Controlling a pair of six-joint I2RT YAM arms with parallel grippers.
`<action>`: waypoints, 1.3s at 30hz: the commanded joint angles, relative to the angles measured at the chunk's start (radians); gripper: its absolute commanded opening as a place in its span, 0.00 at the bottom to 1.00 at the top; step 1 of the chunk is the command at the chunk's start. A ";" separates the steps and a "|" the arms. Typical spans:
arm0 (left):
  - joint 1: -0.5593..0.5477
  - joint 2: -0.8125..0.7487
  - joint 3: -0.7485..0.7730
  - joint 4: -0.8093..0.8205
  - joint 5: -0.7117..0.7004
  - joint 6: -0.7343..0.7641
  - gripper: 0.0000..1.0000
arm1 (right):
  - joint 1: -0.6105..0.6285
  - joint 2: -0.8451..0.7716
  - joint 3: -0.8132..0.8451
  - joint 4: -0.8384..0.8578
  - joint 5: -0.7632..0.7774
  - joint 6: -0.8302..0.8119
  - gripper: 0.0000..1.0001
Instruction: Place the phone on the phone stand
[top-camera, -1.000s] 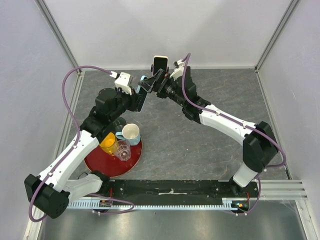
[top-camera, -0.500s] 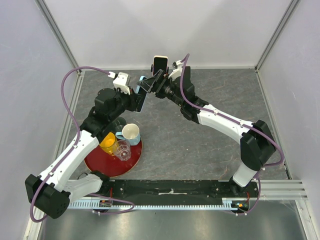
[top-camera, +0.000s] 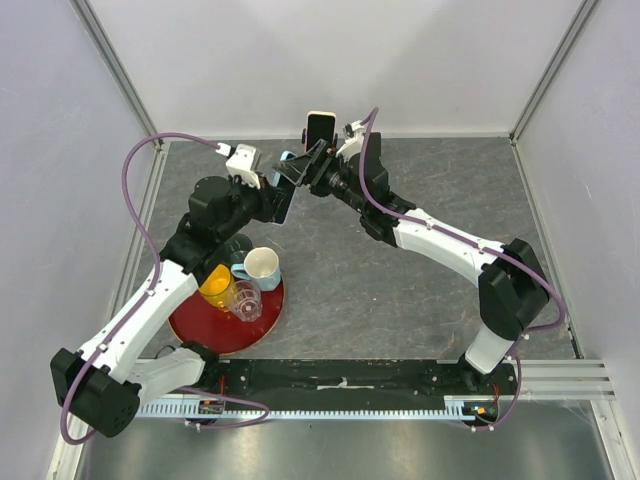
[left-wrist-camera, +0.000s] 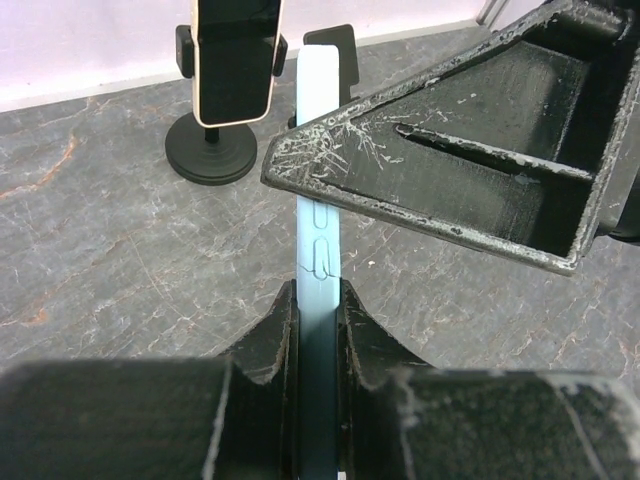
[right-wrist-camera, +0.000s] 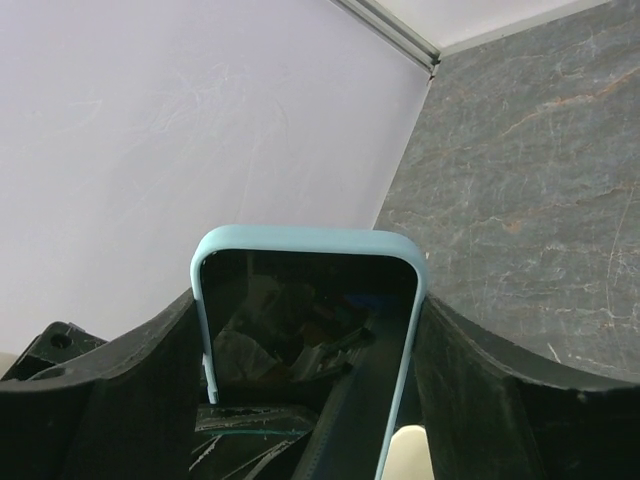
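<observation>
Saw the light-blue phone (left-wrist-camera: 318, 240) pinched edge-on in the left end effector (left-wrist-camera: 318, 300), clamped tight and held up off the worktop (left-wrist-camera: 100, 250). Had the right end effector (right-wrist-camera: 308, 300) straddling it too, fingers right against both side edges, couldn't tell if actually squeezing. Spotted the phone stand (left-wrist-camera: 210, 155) just behind, cream phone (left-wrist-camera: 235, 60) sitting in it

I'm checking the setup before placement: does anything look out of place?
Yes: the phone stand at the back already holds a cream-edged phone. It looks occupied, while the blue-cased phone is gripped in the left claw.
</observation>
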 joint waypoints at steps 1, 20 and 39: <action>-0.001 -0.010 0.024 0.129 0.032 -0.013 0.02 | 0.003 -0.003 0.019 0.036 0.012 -0.006 0.65; 0.049 0.080 0.130 -0.003 0.273 -0.092 0.72 | -0.059 -0.145 -0.089 0.100 0.108 -0.445 0.00; 0.095 -0.004 0.156 -0.092 0.120 -0.115 0.74 | -0.247 0.171 0.305 0.114 0.533 -0.939 0.00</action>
